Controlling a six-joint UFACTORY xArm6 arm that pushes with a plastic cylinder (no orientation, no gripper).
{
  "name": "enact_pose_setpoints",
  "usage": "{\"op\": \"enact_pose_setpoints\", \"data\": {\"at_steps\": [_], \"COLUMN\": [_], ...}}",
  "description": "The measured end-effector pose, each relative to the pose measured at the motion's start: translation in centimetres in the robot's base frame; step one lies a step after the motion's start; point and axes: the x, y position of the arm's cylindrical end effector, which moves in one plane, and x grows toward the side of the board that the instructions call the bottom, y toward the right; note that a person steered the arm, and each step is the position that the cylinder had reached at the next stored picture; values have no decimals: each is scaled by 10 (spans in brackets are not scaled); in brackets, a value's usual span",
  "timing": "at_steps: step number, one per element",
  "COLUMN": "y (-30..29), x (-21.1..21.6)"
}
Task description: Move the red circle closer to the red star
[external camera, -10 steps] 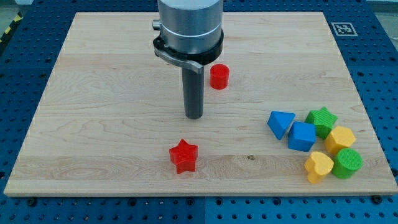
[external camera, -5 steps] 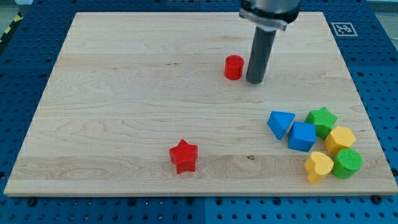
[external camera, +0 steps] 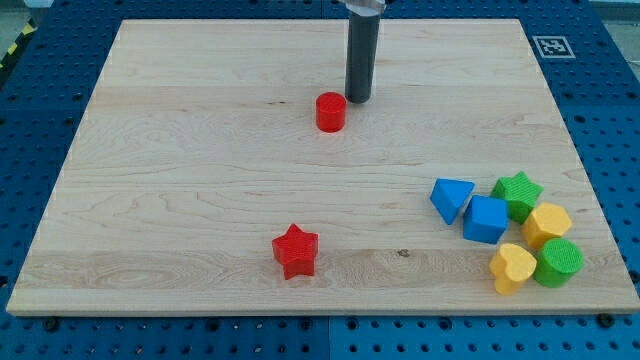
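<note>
The red circle (external camera: 331, 112) sits on the wooden board in the upper middle of the view. My tip (external camera: 358, 99) is just to its upper right, close beside it; I cannot tell if they touch. The red star (external camera: 295, 250) lies well below the circle, near the view's bottom, slightly to the left.
A cluster of blocks sits at the view's lower right: a blue triangle (external camera: 451, 198), a blue cube (external camera: 486, 219), a green star (external camera: 518, 192), a yellow block (external camera: 547, 223), a yellow heart (external camera: 512, 267) and a green circle (external camera: 558, 262). A marker tag (external camera: 551, 46) is at the board's top right corner.
My tip swung from the circle's left, round to its right, then to its upper right. The red circle first shifted up and right, and now lies further left and lower.
</note>
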Motion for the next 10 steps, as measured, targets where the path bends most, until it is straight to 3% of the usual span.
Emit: {"op": "enact_pose_setpoints", "data": {"at_steps": [2, 7, 10], "y": [-38, -38, -38], "x": [14, -2, 22]}}
